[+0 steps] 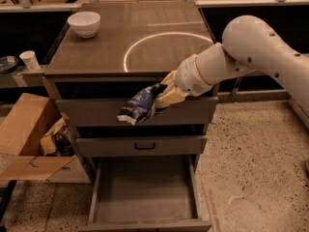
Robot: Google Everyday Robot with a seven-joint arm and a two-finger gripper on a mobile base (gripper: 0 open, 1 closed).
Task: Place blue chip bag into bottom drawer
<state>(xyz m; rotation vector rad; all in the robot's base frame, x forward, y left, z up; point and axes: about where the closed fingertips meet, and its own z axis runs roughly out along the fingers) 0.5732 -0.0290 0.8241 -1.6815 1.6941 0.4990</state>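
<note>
My gripper (163, 94) is shut on the blue chip bag (139, 105) and holds it in the air in front of the top drawer's front, off the cabinet top. The bag hangs down and to the left from the fingers. The bottom drawer (145, 192) is pulled open below, its flat grey floor bare, directly under the bag. My white arm (251, 52) reaches in from the right.
A white bowl (84, 23) stands at the cabinet top's back left. A white ring is marked on the top (164, 37). The middle drawer (142, 145) is shut. An open cardboard box (29, 139) sits on the floor at left. A small cup (30, 60) stands at far left.
</note>
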